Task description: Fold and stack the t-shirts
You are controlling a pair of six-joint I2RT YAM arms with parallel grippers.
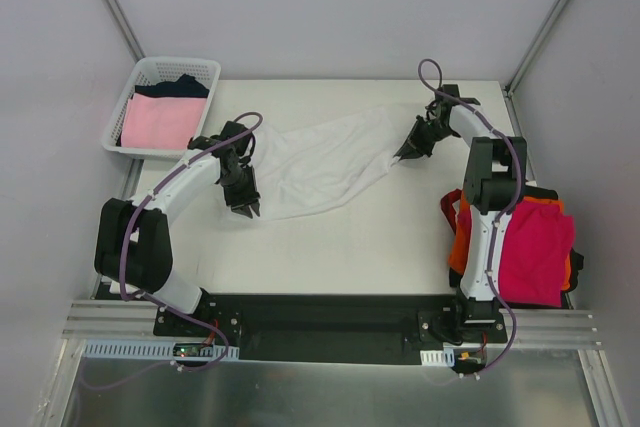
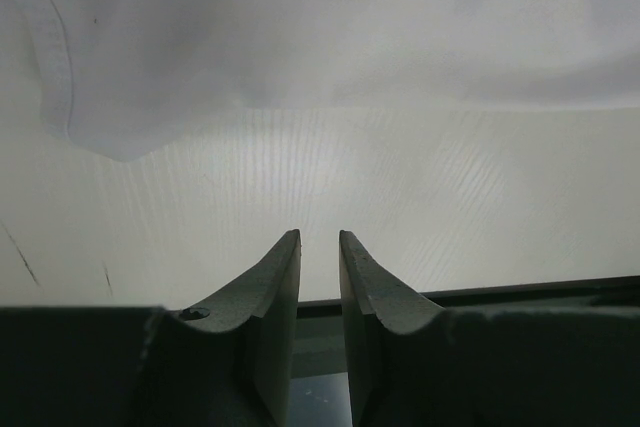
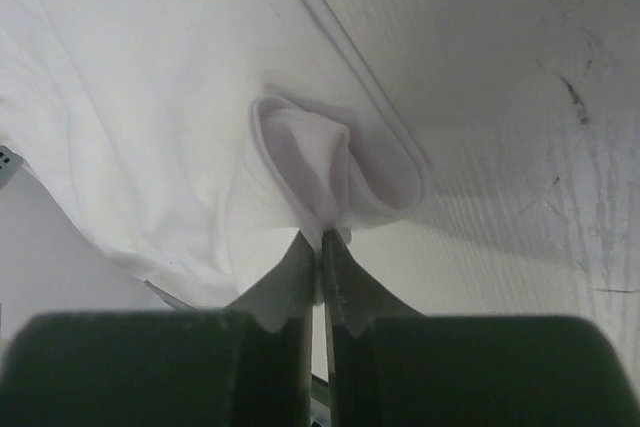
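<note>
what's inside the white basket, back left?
The basket holds a pale pink t-shirt lying on top at the near side, with a dark t-shirt showing behind it at the far end. Anything under the pink one is covered, so I cannot tell.

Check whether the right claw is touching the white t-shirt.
Touching. The right wrist view shows the right claw pinched shut on a bunched fold of the white t-shirt, with cloth caught between its tips.

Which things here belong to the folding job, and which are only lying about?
For the job: white t-shirt, pink t-shirt, dark t-shirt, magenta t-shirt, orange t-shirt, white basket, table.
Only lying about: nothing.
</note>
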